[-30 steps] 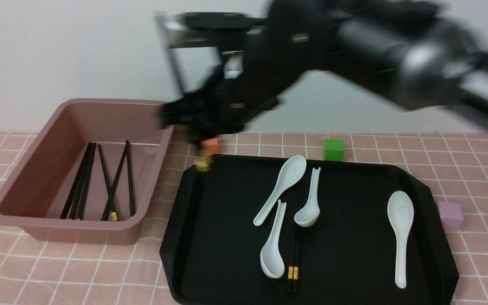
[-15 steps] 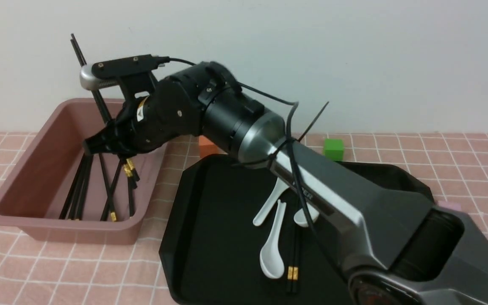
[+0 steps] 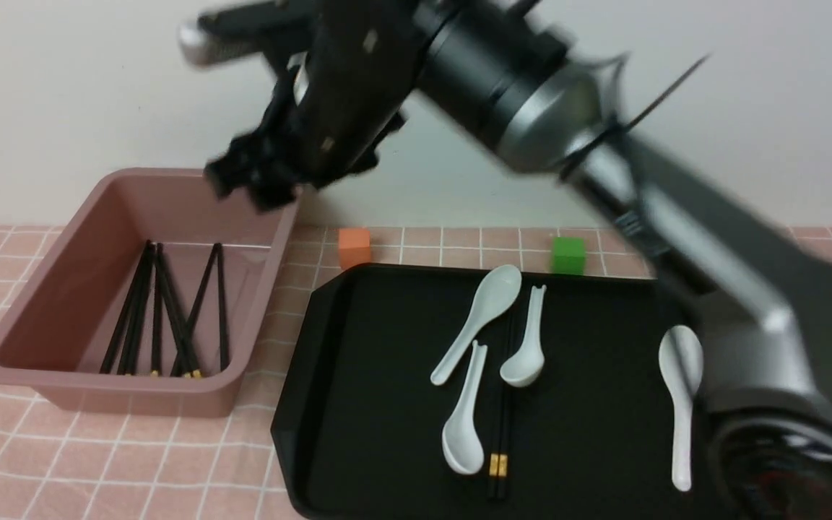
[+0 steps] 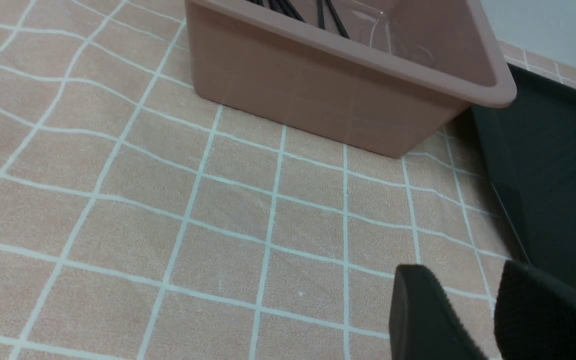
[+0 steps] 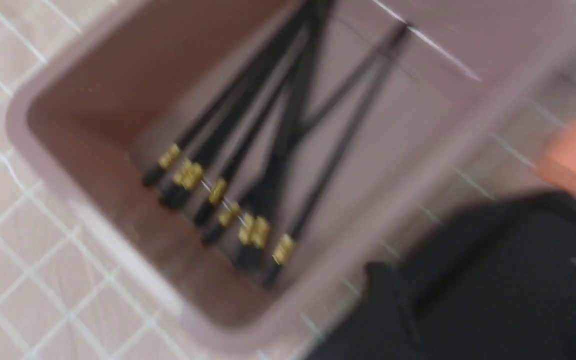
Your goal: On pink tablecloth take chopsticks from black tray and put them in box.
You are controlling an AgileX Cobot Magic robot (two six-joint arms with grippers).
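The dusty-pink box (image 3: 134,399) stands at the left on the pink tablecloth (image 3: 98,462). Several black chopsticks (image 3: 159,310) lie inside it, also seen in the right wrist view (image 5: 268,150). One more pair of chopsticks (image 3: 500,433) lies on the black tray (image 3: 373,404) between white spoons. My right gripper (image 3: 253,177) is blurred, raised above the box's far right corner, open and empty. My left gripper (image 4: 460,280) is open and empty, low over the cloth near the box (image 4: 318,85) and the tray's edge (image 4: 558,165). It does not show in the front view.
Several white spoons (image 3: 477,321) lie on the tray, two close beside the remaining pair. An orange cube (image 3: 354,248) and a green cube (image 3: 569,254) sit behind the tray. My right arm (image 3: 676,217) crosses above the tray's right side.
My right gripper held a pair of chopsticks down in the box half a second ago. Now that pair lies in the box and the gripper has risen, empty.
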